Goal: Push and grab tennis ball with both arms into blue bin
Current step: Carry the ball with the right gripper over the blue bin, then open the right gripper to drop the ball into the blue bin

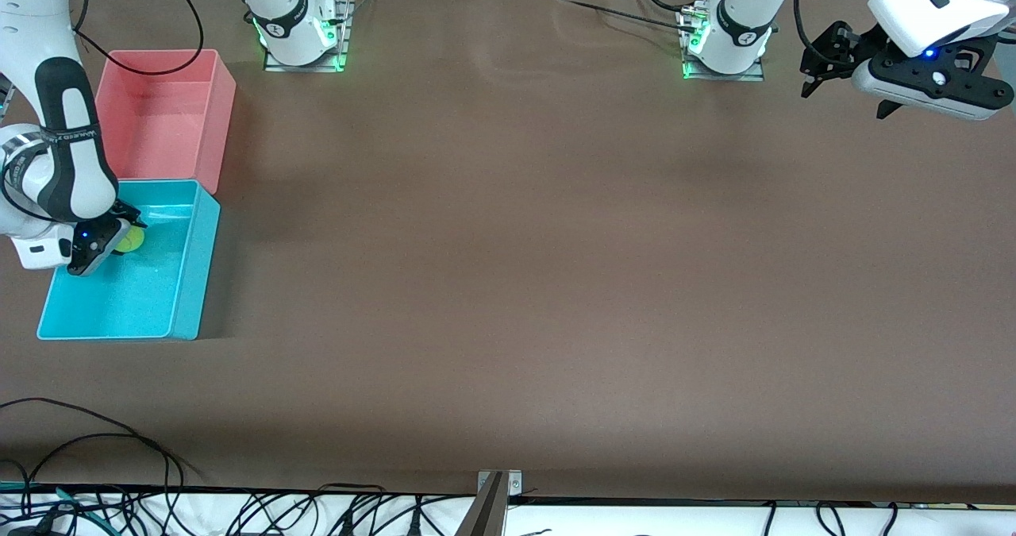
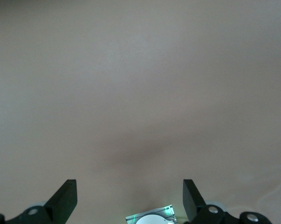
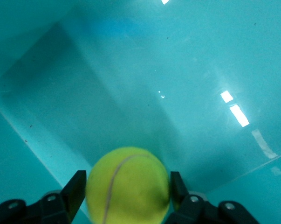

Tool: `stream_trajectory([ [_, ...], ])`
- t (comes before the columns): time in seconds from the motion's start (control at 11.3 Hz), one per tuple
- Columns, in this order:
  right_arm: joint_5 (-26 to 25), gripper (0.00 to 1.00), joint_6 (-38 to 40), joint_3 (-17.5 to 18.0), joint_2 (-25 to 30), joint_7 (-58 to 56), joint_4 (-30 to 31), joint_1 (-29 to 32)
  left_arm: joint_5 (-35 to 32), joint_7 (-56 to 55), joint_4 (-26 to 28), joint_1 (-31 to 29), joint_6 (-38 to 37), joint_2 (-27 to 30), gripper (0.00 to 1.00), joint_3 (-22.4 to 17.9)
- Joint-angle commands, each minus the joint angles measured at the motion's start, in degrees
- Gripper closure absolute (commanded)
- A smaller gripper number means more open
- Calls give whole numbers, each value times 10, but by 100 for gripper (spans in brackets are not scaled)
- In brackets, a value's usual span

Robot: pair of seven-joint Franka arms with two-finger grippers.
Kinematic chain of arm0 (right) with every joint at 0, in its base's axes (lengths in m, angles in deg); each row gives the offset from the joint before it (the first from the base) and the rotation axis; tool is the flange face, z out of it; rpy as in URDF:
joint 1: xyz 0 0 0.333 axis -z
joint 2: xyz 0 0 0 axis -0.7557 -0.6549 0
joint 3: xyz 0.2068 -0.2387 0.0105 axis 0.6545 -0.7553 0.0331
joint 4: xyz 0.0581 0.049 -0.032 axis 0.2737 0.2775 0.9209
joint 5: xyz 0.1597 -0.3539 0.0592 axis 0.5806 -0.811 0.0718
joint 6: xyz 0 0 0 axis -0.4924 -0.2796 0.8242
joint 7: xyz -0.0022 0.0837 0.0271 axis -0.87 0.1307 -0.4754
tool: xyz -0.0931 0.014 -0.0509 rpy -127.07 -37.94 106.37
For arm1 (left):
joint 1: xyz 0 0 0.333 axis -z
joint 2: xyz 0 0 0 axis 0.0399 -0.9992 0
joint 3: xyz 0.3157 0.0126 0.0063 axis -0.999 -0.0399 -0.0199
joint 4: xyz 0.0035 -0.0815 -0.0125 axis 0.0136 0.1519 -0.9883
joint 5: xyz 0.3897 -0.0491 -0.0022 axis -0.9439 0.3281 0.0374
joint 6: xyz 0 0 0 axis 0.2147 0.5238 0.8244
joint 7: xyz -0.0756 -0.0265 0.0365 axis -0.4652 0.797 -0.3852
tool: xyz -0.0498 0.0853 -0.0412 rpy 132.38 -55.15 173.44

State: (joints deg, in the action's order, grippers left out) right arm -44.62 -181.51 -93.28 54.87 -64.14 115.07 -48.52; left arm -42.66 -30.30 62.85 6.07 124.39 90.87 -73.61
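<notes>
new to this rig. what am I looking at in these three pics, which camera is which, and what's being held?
Two white robot arms sit at a brown table. The wide picture looks down from across the table; the other two come from cameras on each arm's wrist. A pink bin and, nearer the camera, a blue bin stand at the right arm's end. The right hand is inside the blue bin with the tennis ball between its fingers, which look to be loosening. The left hand waits open above bare table at its own end.

I can see small white letters on a black band around the right arm (image 1: pixel 70 133), but I cannot read them. I find no other words anywhere.
</notes>
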Motion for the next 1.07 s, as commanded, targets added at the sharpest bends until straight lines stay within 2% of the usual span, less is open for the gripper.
stream_trajectory([
  [0.0, 19, 0, 6, 2, -6, -9, -17, 5, -12, -6, -19, 3, -12, -8, 0, 0],
  [0.18, 21, 0, 9, 2, -6, -9, -29, 4, -11, -6, -19, 4, -12, -8, 0, 0],
  [0.53, 27, 0, 116, 1, -3, -6, -107, 7, -11, -6, -19, 4, -12, -8, 0, 13],
  [0.98, 48, 0, 179, 3, 4, 42, -164, 1, -11, -6, -19, 3, -12, -7, 0, 16],
])
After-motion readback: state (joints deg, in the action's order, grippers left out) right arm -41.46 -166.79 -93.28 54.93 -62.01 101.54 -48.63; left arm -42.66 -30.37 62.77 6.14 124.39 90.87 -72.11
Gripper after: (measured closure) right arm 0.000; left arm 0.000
